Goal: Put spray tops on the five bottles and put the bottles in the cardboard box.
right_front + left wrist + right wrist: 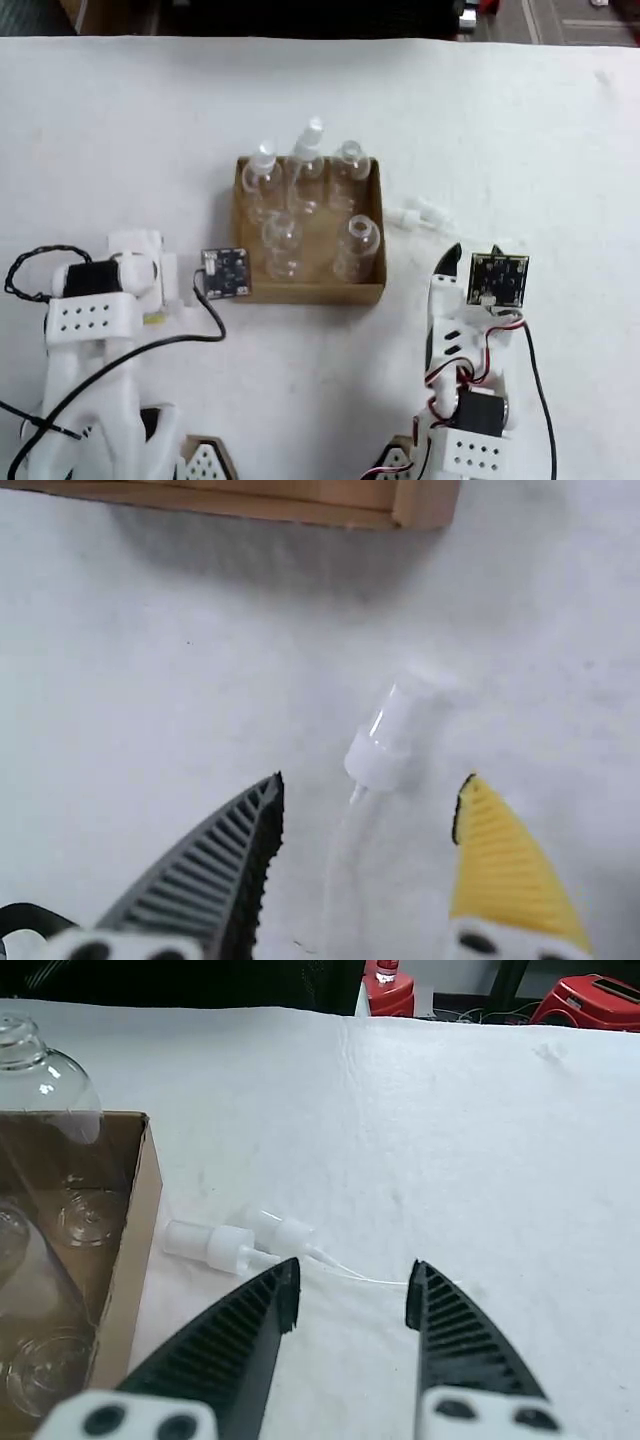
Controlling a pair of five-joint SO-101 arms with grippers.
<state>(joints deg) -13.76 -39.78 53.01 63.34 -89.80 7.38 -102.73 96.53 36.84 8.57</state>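
Left gripper (373,777) is spread wide with nothing gripped, and a white spray top (385,742) lies on the table (120,130) right between its grey and yellow jaws, short of the cardboard box (310,293). Over to the right gripper (352,1265): jaws parted and empty too, with two more spray tops (215,1245) lying just ahead of its tips, beside the box wall. All five bottles (357,250) stand inside the box, the front two uncapped.
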